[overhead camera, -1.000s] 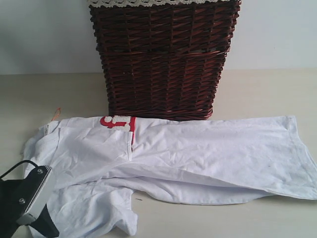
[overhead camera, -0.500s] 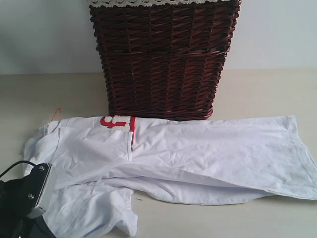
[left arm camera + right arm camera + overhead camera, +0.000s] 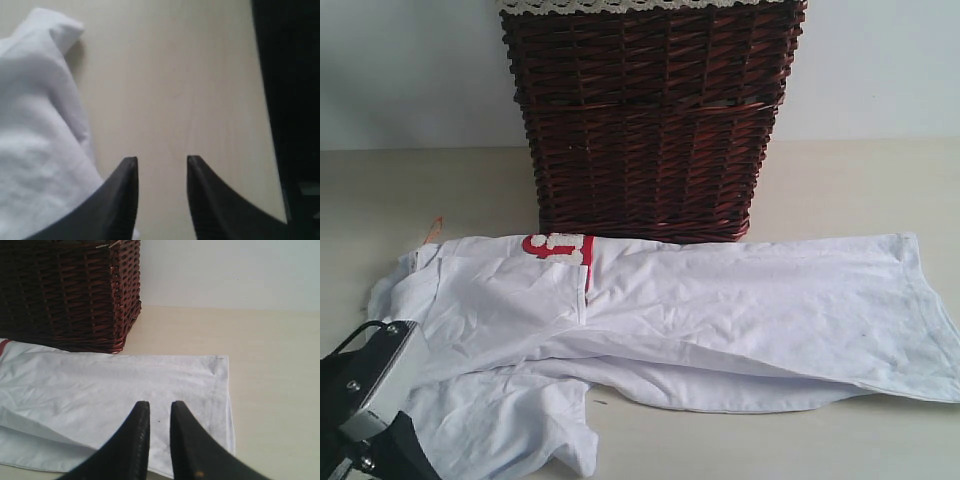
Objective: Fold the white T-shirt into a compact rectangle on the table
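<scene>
The white T-shirt [image 3: 720,310] lies spread sideways on the table [image 3: 860,190] in front of the basket, partly folded, with a bit of red lettering [image 3: 558,245] showing. My left arm [image 3: 360,400] sits at the shirt's near left end. The left gripper [image 3: 160,159] is open over bare table [image 3: 175,75], and shirt cloth [image 3: 35,150] lies bunched beside one finger. Above the shirt's hem end [image 3: 100,385] hovers my right gripper [image 3: 159,403], its jaws a narrow gap apart with nothing between them.
A tall dark wicker basket [image 3: 650,120] with a lace-trimmed liner [image 3: 620,5] stands right behind the shirt, and shows in the right wrist view too [image 3: 65,290]. An orange tag [image 3: 433,228] pokes out at the shirt's far left. A pale wall rises behind the table.
My left arm has shifted slightly up and left in the exterior view. The shirt lies as before.
</scene>
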`<action>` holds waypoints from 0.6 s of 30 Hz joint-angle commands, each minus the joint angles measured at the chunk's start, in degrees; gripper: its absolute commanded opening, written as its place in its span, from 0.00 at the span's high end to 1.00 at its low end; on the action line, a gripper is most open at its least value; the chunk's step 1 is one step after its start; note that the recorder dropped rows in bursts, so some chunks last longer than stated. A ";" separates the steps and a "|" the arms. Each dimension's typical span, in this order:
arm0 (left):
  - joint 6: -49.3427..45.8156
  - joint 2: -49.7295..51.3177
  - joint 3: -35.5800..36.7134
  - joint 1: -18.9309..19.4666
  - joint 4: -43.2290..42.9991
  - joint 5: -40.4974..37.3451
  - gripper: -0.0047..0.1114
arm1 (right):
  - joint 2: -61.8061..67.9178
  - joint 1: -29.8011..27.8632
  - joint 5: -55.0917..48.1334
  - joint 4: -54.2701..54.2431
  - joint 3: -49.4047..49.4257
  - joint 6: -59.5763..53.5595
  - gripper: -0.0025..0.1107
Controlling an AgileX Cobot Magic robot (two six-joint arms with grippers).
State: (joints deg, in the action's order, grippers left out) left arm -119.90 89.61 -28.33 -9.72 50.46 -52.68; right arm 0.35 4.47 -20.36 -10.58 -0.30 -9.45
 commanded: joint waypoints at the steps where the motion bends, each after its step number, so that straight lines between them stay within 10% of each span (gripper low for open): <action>1: -0.28 -0.18 1.37 -0.72 2.94 6.34 0.60 | -0.35 -0.14 0.62 0.03 0.30 -0.32 0.84; 18: -0.28 5.87 2.33 -9.27 8.35 24.93 0.63 | -0.35 -0.14 0.62 0.03 0.30 -0.43 0.84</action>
State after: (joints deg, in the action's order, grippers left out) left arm -120.10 94.25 -26.37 -17.89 57.78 -30.77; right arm 0.35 4.47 -20.36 -10.58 -0.30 -9.45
